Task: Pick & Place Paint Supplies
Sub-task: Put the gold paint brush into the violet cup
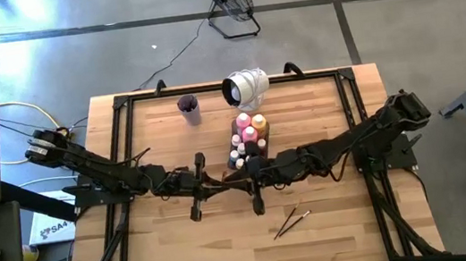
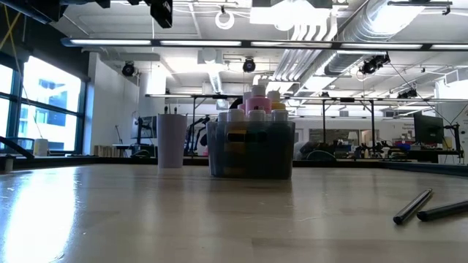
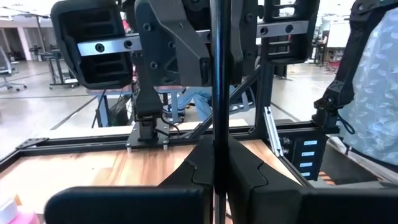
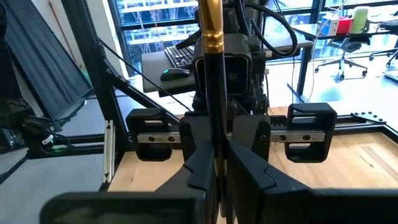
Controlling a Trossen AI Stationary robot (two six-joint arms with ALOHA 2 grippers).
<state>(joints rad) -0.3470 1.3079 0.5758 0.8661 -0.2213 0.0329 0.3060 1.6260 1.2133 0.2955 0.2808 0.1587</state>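
Both sets of jaws are clenched on one paintbrush (image 3: 217, 93) at mid-counter: the left gripper (image 3: 214, 168) pinches its dark shaft, while the right gripper (image 4: 217, 162) closes on the same handle near the gold ferrule, the two arms meeting nose to nose, apparently for a hand-over from one arm to the other. Behind them the clear tray (image 2: 251, 150) stands near the counter's (image 1: 185, 245) far side, packed with paint bottles (image 1: 247, 133); a pink one and an orange one rise above several tiny white-capped ones, though the exact count cannot be told from here. The lilac cup (image 2: 172, 140) stands upright beside the tray, apart from it, and seems meant to receive brushes. Two more paintbrushes (image 1: 291, 223) lie side by side on the bare wood toward the near right, well apart from the tray, seemingly awaiting collection. That makes three brushes outside the cup, one cup and one tray.
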